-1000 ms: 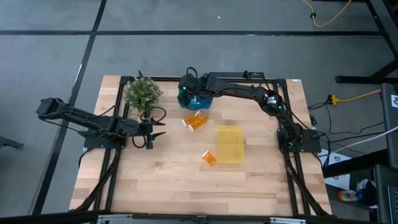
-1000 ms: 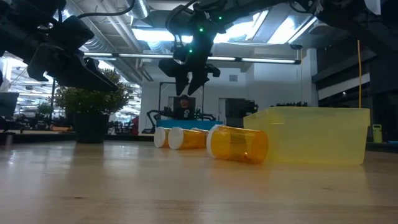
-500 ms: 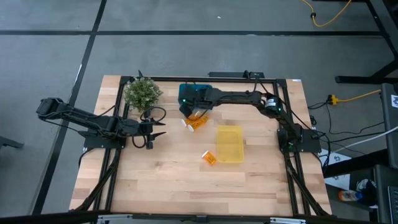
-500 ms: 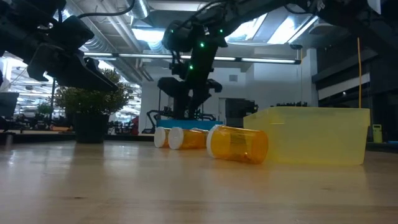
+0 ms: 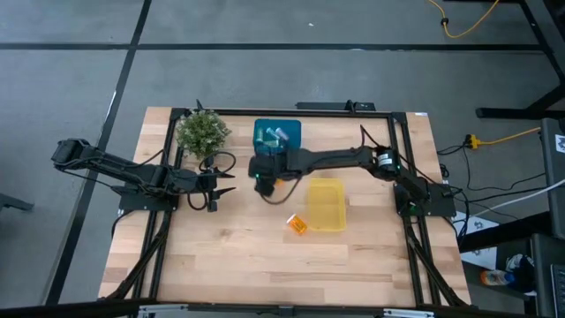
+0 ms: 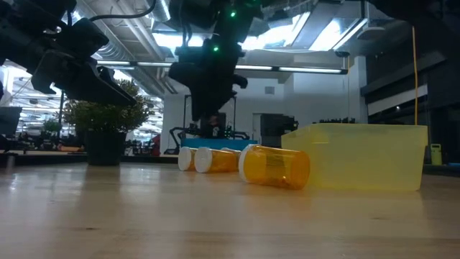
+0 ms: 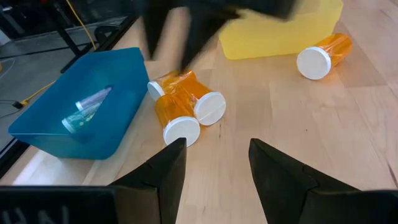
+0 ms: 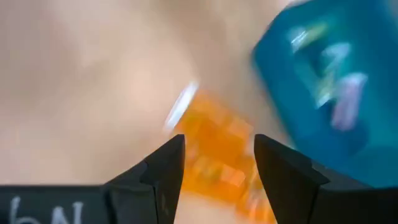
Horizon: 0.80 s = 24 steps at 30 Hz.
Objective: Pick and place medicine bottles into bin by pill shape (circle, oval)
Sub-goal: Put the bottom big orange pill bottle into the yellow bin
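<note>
Right gripper (image 5: pixel 265 179), jaws apart and empty, above three orange bottles (image 7: pixel 185 104); descend centred on one barrel, avoiding its touching neighbours.

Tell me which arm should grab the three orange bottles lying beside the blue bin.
Right. The right gripper hangs open directly above the three translucent orange white-capped bottles next to the blue plastic bin. The left gripper waits open, farther off near the potted plant.

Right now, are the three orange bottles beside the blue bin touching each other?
Touching. The left wrist view shows the three orange bottles lying in a cluster, flanks pressed together, no gap, next to the blue bin.
</note>
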{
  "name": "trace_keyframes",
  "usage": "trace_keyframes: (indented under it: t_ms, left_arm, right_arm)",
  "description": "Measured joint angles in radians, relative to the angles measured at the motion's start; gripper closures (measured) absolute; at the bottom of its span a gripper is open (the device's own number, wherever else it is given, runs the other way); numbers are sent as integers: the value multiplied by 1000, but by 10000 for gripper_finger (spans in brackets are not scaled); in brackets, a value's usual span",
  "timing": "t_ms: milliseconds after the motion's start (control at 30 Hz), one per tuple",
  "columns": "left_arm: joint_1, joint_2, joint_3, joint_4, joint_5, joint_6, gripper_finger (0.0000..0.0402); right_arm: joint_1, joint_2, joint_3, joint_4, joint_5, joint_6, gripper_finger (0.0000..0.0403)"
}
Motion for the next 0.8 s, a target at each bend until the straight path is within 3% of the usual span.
trace_keyframes:
  t_ms: [167, 333, 667, 800]
  left_arm:
    - [0, 0, 0, 0, 0, 0, 233]
    - [0, 0, 0, 0, 0, 0, 233]
    - [0, 0, 0, 0, 0, 0, 233]
    - [0, 0, 0, 0, 0, 0, 233]
  right_arm:
    - [65, 0, 2, -255, -133, 115, 208]
    - [133, 0, 2, -441, -157, 266, 208]
    - [234, 0, 2, -426, -318, 222, 208]
    - [256, 0, 2, -410, -334, 228, 208]
